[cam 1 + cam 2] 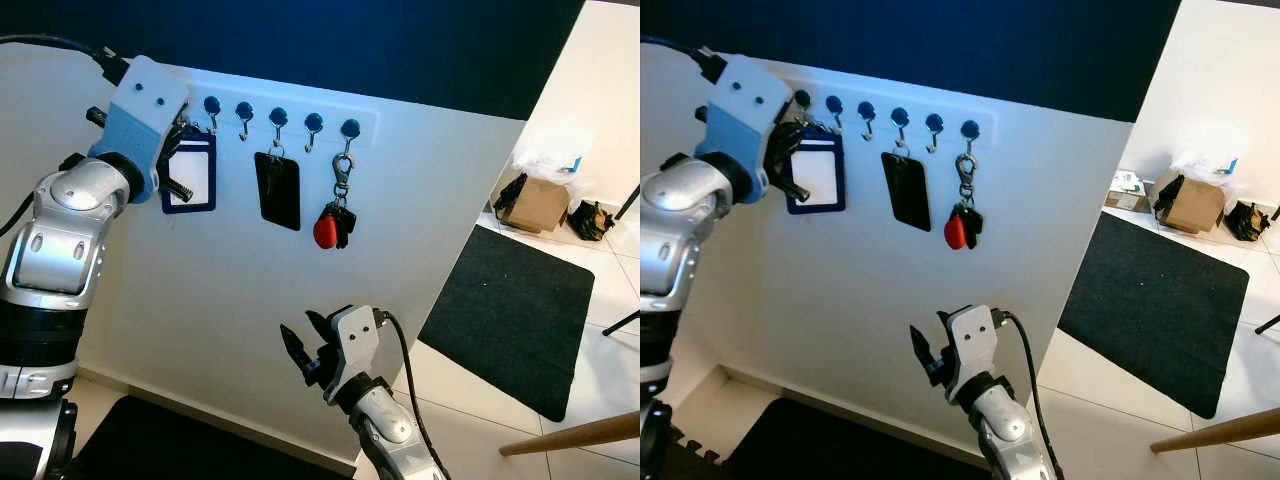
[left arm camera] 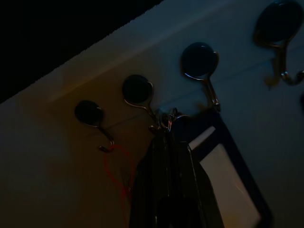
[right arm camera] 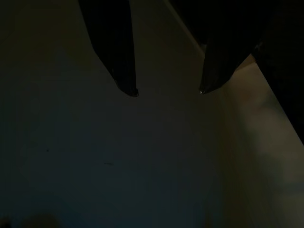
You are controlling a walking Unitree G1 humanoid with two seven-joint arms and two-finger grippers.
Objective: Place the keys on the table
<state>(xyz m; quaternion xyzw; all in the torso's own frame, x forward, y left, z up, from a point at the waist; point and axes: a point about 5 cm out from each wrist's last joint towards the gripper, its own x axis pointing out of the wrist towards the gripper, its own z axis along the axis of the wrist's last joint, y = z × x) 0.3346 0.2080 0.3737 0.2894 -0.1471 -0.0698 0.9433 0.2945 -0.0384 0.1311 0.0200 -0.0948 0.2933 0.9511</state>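
The keys (image 1: 335,225), a dark bunch with a red fob on a metal clip, hang from the rightmost hook (image 1: 350,128) of a row on the white wall. My left gripper (image 1: 190,135) is raised far to their left, at the hook of a blue badge holder (image 1: 190,175). In the left wrist view its fingers (image 2: 161,190) lie together, with the tips at the holder's metal clip (image 2: 167,121). My right gripper (image 1: 298,335) hangs low below the keys, open and empty, facing the bare wall; its fingertips (image 3: 128,88) stand well apart.
A black card holder (image 1: 278,190) hangs between badge holder and keys. A red string loop (image 2: 118,166) hangs on the far left hook. On the tiled floor to the right lie a black mat (image 1: 510,310), a cardboard box (image 1: 535,200) and a bag (image 1: 590,220). A wooden edge (image 1: 570,435) crosses bottom right.
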